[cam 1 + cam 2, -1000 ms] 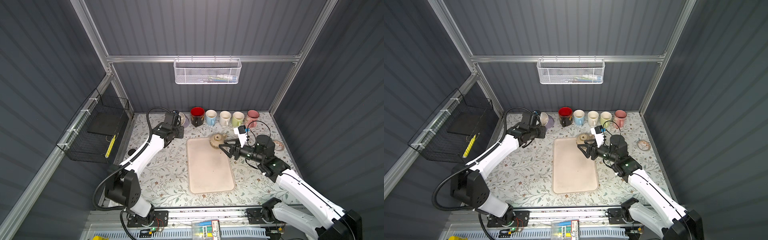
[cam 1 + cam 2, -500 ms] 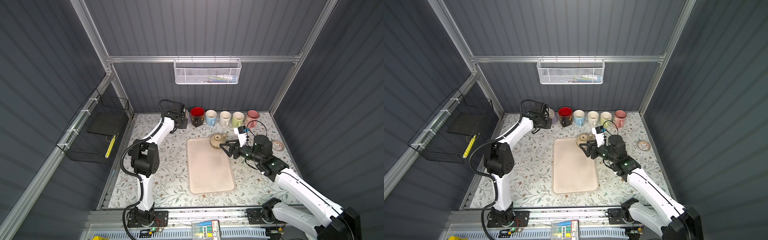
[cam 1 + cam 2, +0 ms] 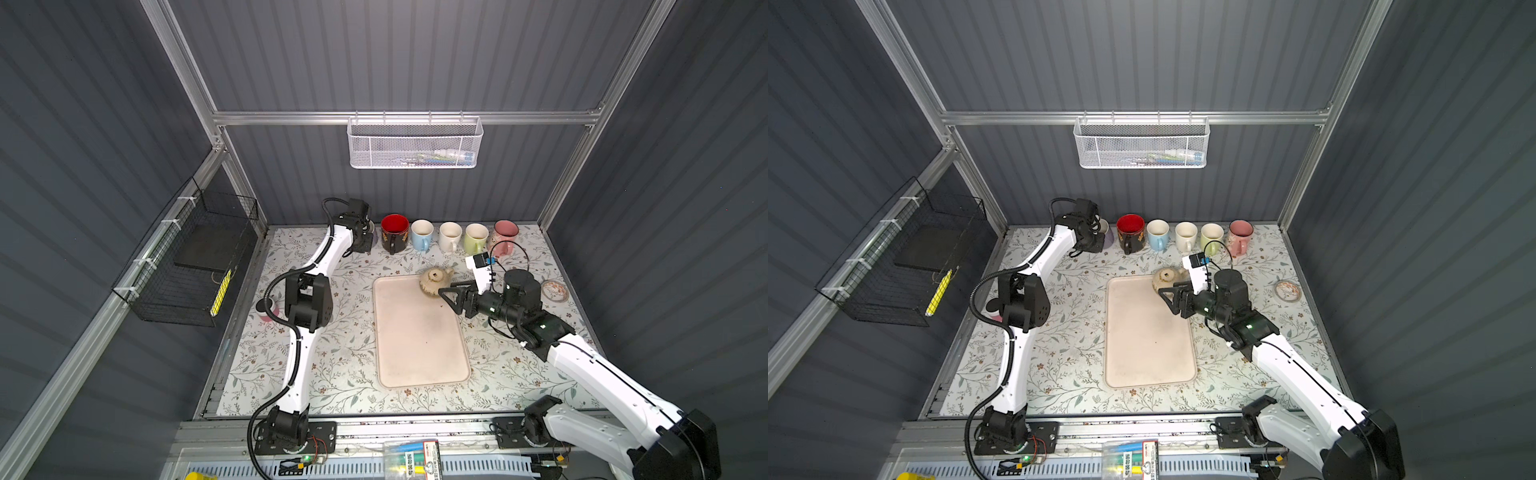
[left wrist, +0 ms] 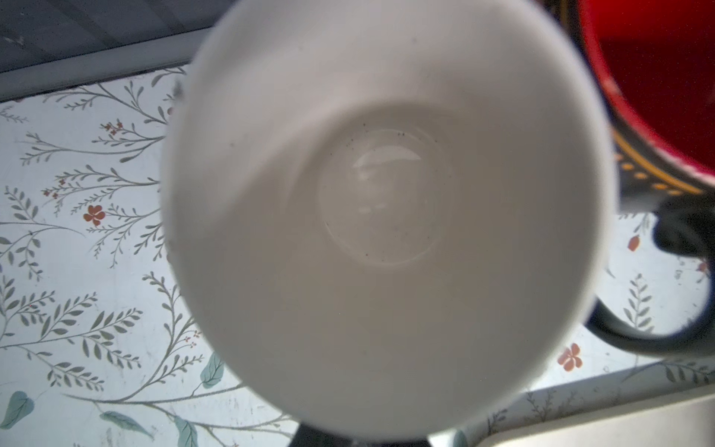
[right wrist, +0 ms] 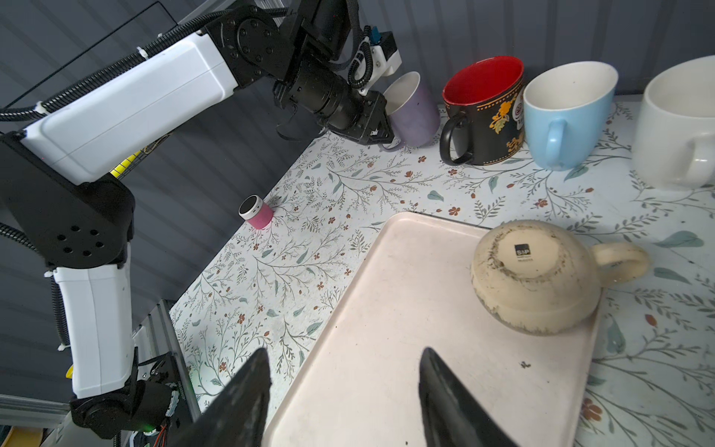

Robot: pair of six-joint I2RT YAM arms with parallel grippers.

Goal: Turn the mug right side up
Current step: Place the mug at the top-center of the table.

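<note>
The left fingers [image 5: 385,133] are pinching narrow at the lower side of the lavender mug [image 5: 412,112], apparently on its handle, though the contact itself is hidden. That mug is leaning mouth-up at the end of the back row, just beside the red mug [image 5: 483,112]; I cannot tell whether its base is touching the desk [image 5: 309,240]. This looks like the set-down stage, so the next move is calling for levelling the mug, then opening and backing off without nudging it.

The beige mug [image 5: 534,278] is sitting upside down on a far corner of the tray [image 5: 387,348], handle jutting past the edge. The right fingers [image 5: 441,391] are standing spread and empty, near it but apart, pointing its way.
</note>
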